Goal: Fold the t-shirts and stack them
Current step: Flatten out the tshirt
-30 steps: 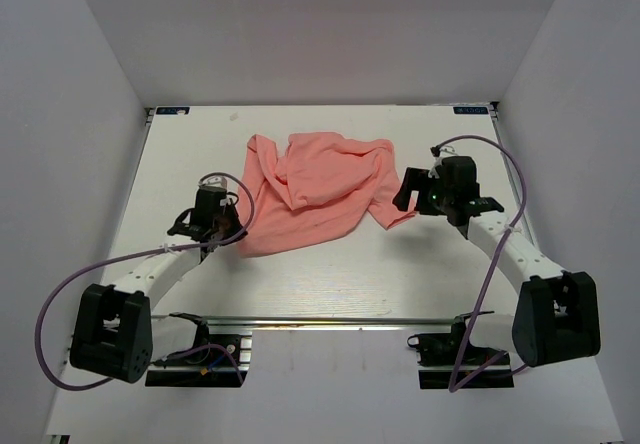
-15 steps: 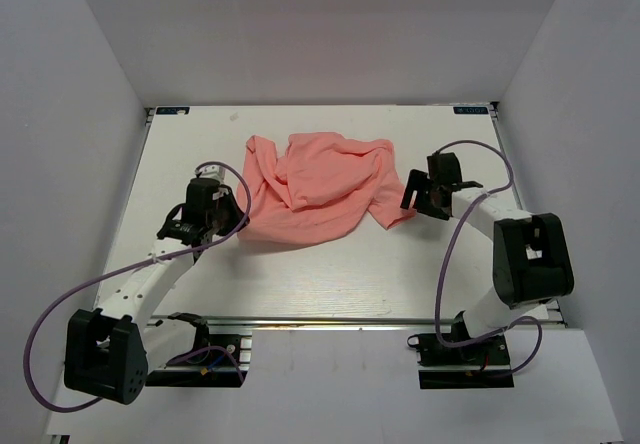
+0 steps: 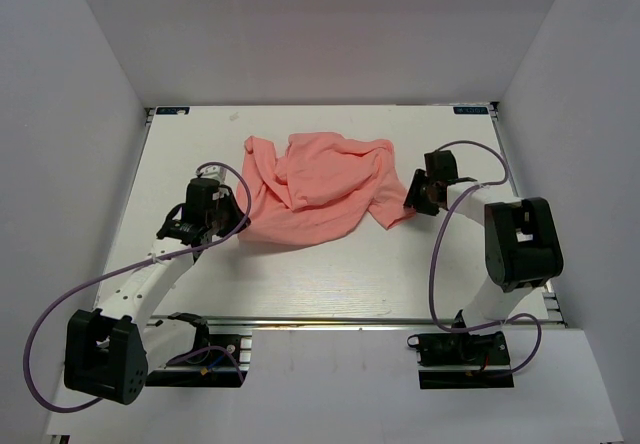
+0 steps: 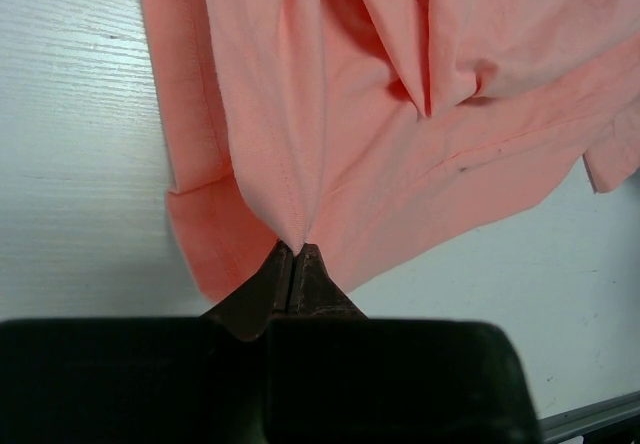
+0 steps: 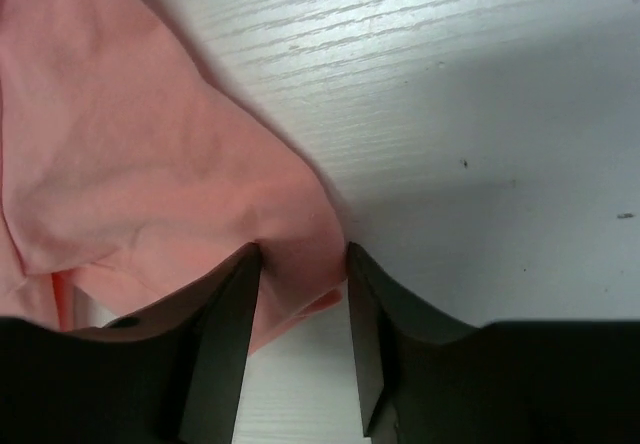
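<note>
The job is at its very start. The t-shirt (image 3: pixel 315 186) lies in a rumpled heap on the white table (image 3: pixel 400 274), toward 12 o'clock from the table's middle. It is neither spread flat nor folded, and there is no stack anywhere in view. By the look of it, flattening, every fold and the stacking are all left to do.

The left gripper (image 4: pixel 295 254) sits at the shirt's 8 o'clock corner. Its fingers are pressed together, pinching a gathered point of cloth from which pleats fan away toward 12 o'clock. The right gripper (image 5: pixel 300 259) sits at the shirt's 4 o'clock edge. Its fingers (image 5: pixel 225 334) stand apart and straddle a rounded lobe of fabric that fills the gap between them. The lobe looks plump rather than squeezed, so this is probably not yet a firm pinch.

The cloth is a plain salmon-pink knit, matte, thin and soft. It collapses into deep, loose folds and shows a fine stitched seam in the left wrist view. One corner at 7 o'clock in that view is turned over on itself. Such limp fabric will likely sag and drag instead of holding a shape. The tabletop is hard and white, with a faint wood-grain ribbing.
</note>
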